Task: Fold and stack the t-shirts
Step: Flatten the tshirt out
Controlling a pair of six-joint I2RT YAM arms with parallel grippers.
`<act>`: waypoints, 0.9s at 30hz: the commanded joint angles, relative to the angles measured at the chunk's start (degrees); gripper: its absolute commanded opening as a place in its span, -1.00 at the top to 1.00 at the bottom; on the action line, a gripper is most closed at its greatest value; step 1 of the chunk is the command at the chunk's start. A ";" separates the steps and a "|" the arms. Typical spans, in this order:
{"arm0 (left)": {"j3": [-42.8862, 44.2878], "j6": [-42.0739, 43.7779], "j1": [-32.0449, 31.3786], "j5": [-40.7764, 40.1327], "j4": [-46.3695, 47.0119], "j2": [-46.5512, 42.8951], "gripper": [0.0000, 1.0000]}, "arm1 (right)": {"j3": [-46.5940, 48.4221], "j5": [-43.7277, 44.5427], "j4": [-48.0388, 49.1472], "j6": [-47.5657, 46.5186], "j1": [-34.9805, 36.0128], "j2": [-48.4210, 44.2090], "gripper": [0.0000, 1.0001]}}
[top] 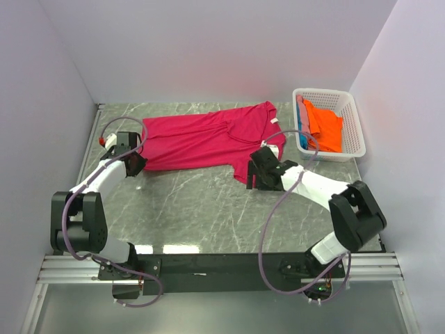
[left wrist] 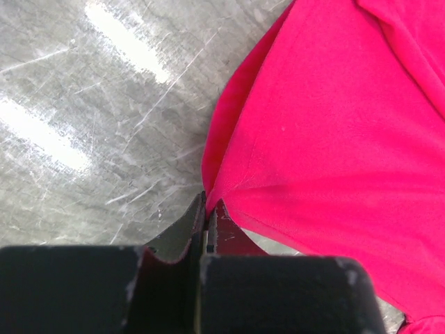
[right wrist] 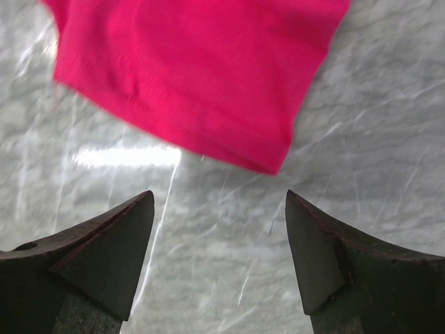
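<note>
So the crimson-pink t-shirt (top: 201, 139) is laid out flat across the far half of the marble-look table (top: 208, 216). It's lying sideways, with the body running off to the left and the sleeves at the right end. It's a bit rumpled, with a fold line or two through the middle, and one sleeve sticks out toward the near side.

The left gripper (left wrist: 206, 209) is down at the near-left corner of the shirt. From its wrist cam the jaws are squeezed right together, with basically no gap. The cloth's edge runs straight into the tips and puckers a little there, so it looks like it's pinching that corner.

The right gripper (right wrist: 219, 198) is a different story. Its jaws are spread wide with nothing at all between them, just bare tabletop. It sits low over the table, just near of that sticking-out sleeve. The sleeve's hem is close ahead of the fingertips (right wrist: 135, 216) but not touching them.

Over in the far right corner there's a white lattice basket (top: 353, 139). The bright orange t-shirt (top: 325, 129) is bunched up inside it. A strip of the blue-teal t-shirt (top: 303, 120) peeks out along the basket's left side, beside the orange one. Both are well apart from the pink shirt.
</note>
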 commanded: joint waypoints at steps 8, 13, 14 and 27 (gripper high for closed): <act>-0.18 1.74 -0.63 -2.66 2.10 -1.54 0.99 | 2.54 -1.71 5.68 0.46 -5.50 5.65 -0.22; 0.35 1.65 -0.72 -3.98 1.31 -1.63 0.99 | -0.62 -4.89 7.44 1.51 -5.77 4.95 -0.19; 0.26 1.65 -0.81 -3.80 1.48 -1.55 0.99 | -1.06 -5.15 7.35 1.86 -5.77 4.86 -0.18; 0.53 1.47 -2.22 -6.79 0.60 -3.03 0.99 | -2.38 0.11 9.02 2.66 -5.77 7.06 0.39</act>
